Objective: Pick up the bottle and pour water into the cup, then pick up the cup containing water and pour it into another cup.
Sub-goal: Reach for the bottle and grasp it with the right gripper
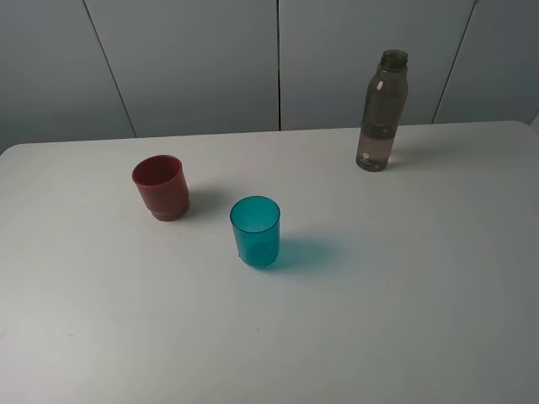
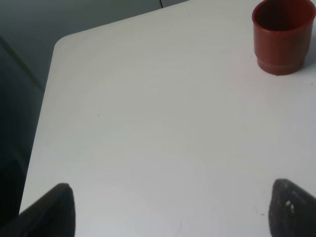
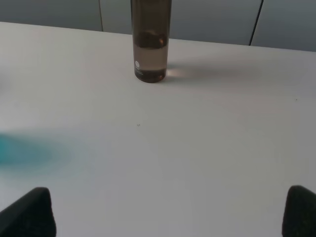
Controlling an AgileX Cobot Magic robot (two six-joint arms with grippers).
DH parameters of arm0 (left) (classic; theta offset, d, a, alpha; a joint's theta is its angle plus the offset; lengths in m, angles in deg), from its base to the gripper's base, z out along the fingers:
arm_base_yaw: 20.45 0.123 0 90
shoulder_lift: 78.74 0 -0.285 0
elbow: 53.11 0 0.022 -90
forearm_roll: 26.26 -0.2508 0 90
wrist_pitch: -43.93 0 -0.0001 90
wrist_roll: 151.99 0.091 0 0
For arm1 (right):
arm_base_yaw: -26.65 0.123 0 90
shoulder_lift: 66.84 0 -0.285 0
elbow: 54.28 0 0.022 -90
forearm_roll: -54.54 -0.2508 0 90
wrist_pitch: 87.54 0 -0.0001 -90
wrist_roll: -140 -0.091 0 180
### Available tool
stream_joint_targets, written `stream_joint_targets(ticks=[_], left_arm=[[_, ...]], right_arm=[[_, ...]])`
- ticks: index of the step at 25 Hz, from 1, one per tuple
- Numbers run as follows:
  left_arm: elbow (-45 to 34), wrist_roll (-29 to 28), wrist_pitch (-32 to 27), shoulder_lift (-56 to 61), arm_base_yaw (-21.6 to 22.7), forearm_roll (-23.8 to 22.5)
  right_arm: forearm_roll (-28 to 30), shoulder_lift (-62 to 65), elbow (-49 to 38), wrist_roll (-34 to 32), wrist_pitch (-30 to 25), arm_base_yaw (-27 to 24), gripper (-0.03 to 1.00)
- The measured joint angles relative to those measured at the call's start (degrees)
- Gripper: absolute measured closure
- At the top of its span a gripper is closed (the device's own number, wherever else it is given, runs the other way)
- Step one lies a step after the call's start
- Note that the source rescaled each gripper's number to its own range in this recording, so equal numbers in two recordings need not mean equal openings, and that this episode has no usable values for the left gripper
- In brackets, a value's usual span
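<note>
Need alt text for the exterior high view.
White table with three upright, separate items: a smoky grey-brown bottle at back right, a dark red cup at left, a teal cup near the middle.

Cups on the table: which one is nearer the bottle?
The blue cup. The red cup stands on the blue one's other side, farther from the bottle.
</note>
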Motion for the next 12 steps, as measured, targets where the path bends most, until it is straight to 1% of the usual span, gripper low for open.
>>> stream_joint_targets(ticks=[12], left_arm=[[0.0,-0.1,0.0,0.0,0.0,0.0]], right_arm=[[0.0,0.0,0.0,0.0,0.0,0.0,-0.03]])
